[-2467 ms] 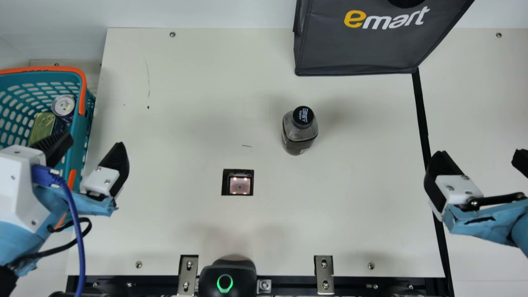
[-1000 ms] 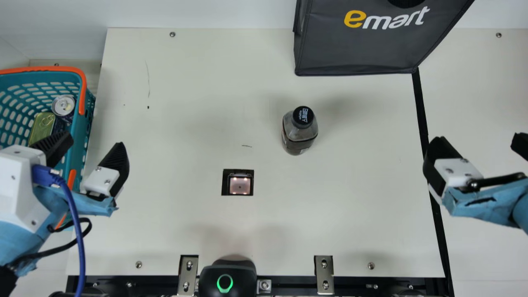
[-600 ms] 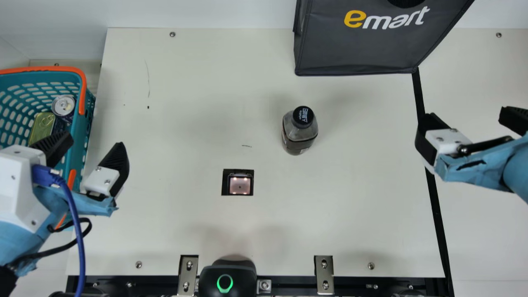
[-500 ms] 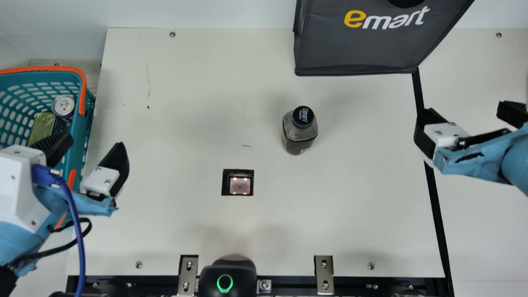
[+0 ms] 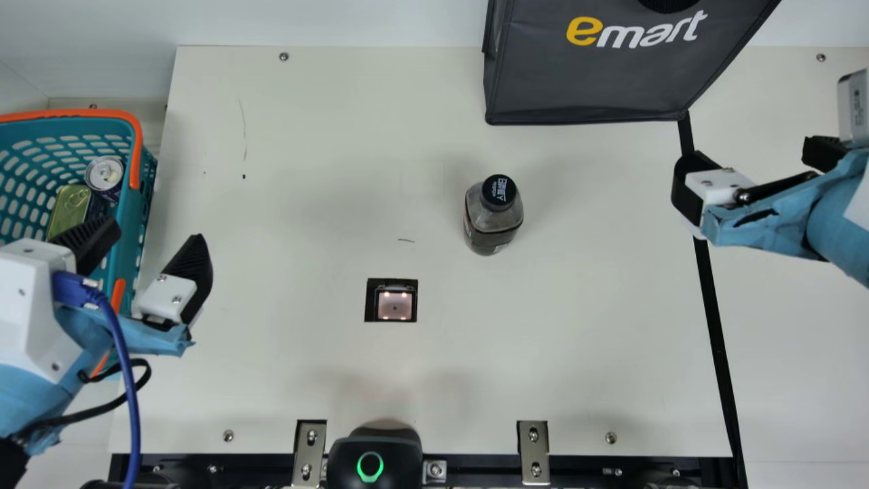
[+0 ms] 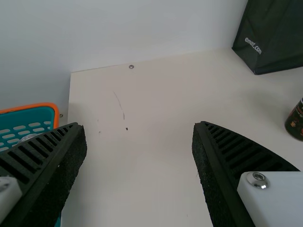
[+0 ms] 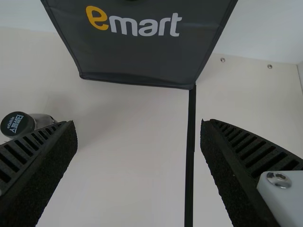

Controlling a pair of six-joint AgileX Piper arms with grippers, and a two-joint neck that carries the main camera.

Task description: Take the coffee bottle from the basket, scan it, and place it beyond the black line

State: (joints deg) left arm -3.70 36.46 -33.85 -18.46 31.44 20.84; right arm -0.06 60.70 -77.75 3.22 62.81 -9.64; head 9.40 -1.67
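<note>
On the table (image 5: 305,380), the bottle (image 5: 493,223) stands upright between your spread left gripper (image 5: 155,233) and spread right gripper (image 5: 755,153); you'd best straddle its body squarely with the right before squeezing gently.

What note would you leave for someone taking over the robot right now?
Left gripper: by the basket, fingers open, nothing held.
Right gripper: near the black line, fingers open, nothing held.
Bottle: upright on the table, beyond the scanner, short of the line.
Done: bottle out of the basket. Whether it has been scanned, I can't tell.
Left: check the scan, then place the bottle beyond the line, probably with the right gripper.
</note>
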